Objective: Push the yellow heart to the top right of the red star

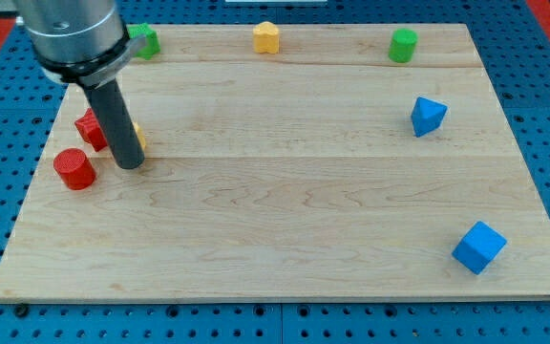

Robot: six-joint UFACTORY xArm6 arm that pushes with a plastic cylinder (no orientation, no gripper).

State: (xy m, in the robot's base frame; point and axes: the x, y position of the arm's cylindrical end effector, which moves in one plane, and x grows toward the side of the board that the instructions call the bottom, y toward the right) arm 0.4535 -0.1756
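Observation:
My tip (130, 165) rests on the board at the view's left, and the dark rod rises up from it. A red star (88, 128) lies just left of the rod, partly hidden by it. A sliver of a yellow block (138, 136) shows at the rod's right edge, right of the red star and touching or nearly touching the rod; its shape cannot be made out. A second yellow block (267, 36), roughly heart- or pentagon-shaped, sits at the top middle of the board, far from my tip.
A red cylinder (74, 169) sits just left of my tip, below the star. A green block (145, 40) is at the top left, a green cylinder (403, 45) at the top right. A blue triangle (428, 116) and a blue cube (478, 247) are at the right.

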